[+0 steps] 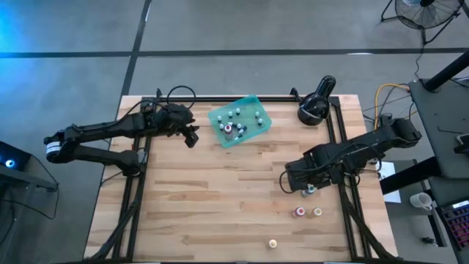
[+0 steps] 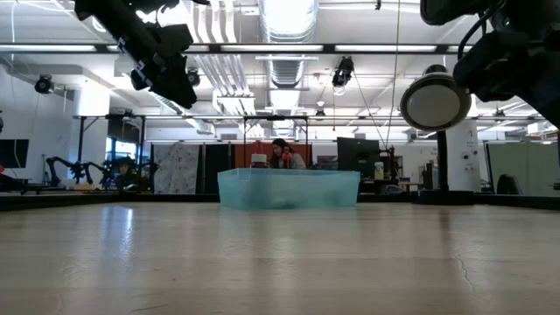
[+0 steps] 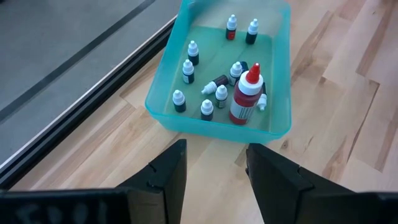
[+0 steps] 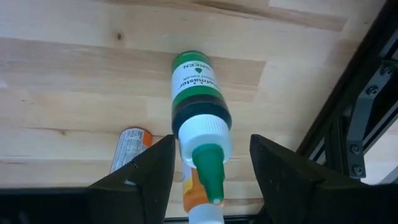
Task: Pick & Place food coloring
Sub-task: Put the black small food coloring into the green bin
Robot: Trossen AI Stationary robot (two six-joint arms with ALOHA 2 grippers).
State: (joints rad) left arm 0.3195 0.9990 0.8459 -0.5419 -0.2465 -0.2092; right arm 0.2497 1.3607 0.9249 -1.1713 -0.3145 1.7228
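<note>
A green food coloring bottle (image 4: 198, 106) with a white cap and green tip stands between the open fingers of my right gripper (image 4: 211, 155), which hangs over the table's right side (image 1: 297, 185). The fingers stand on either side of its cap with a gap on each side. Orange bottles (image 4: 129, 149) lie beside it. Pink (image 1: 299, 213), orange (image 1: 316, 213) and yellow (image 1: 272, 243) bottles rest on the table nearby. My left gripper (image 3: 214, 168) is open and empty, raised just left of the teal tray (image 1: 253, 103). The tray holds several small bottles (image 3: 186, 68) and a larger red one (image 3: 245, 99).
A black round lamp-like device (image 1: 315, 103) stands at the far right of the table, beside the tray. Black frame rails (image 1: 344, 147) run along the table's left and right sides. Bare wood (image 1: 205, 198) lies in the table's middle and near left.
</note>
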